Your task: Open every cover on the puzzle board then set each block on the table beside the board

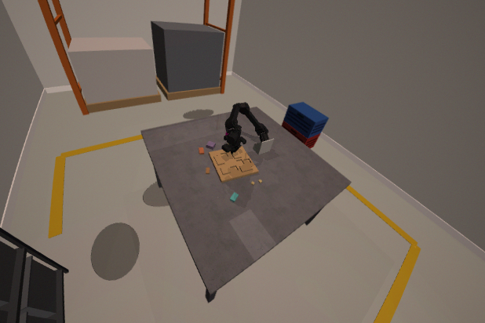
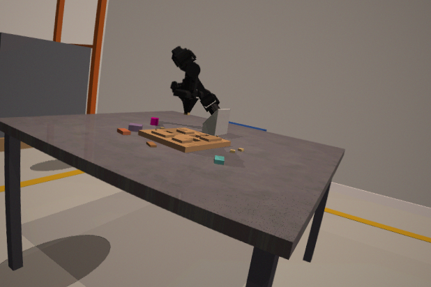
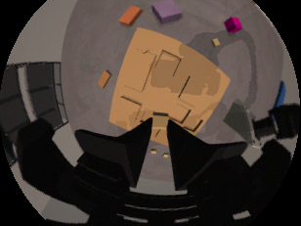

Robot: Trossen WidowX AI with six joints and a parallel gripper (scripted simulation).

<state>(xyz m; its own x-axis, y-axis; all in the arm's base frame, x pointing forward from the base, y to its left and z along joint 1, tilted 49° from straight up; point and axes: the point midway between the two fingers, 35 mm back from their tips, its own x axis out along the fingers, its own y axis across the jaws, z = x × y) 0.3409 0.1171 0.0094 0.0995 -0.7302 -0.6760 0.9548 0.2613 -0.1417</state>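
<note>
The light wooden puzzle board (image 1: 223, 179) (image 2: 206, 147) (image 3: 128, 72) lies flat on the table, with raised cover plates and dark slots; which wells are open is too small to tell. My gripper (image 2: 187, 112) (image 3: 159, 120) is shut on a small tan block (image 3: 160, 118), held well above the table, toward the board's far side in the exterior view. Two small tan blocks, one (image 1: 253, 183) (image 2: 232, 151) (image 3: 153, 152) and another (image 1: 260, 181) (image 2: 240, 150) (image 3: 165, 156), lie off the board's near side. A third tan block (image 2: 162, 127) (image 3: 216, 42) lies beyond the far side.
A purple block (image 1: 210, 145) (image 2: 135, 127) (image 3: 167, 11), a magenta cube (image 2: 154, 121) (image 3: 233, 24), an orange-red block (image 1: 201, 150) (image 2: 123, 132) (image 3: 131, 16), an orange piece (image 1: 207, 171) (image 2: 151, 144) (image 3: 105, 78) and a teal block (image 1: 234, 197) (image 2: 219, 159) lie around the board. A grey-white panel (image 1: 266, 146) (image 2: 223, 122) stands by the arm's base.
</note>
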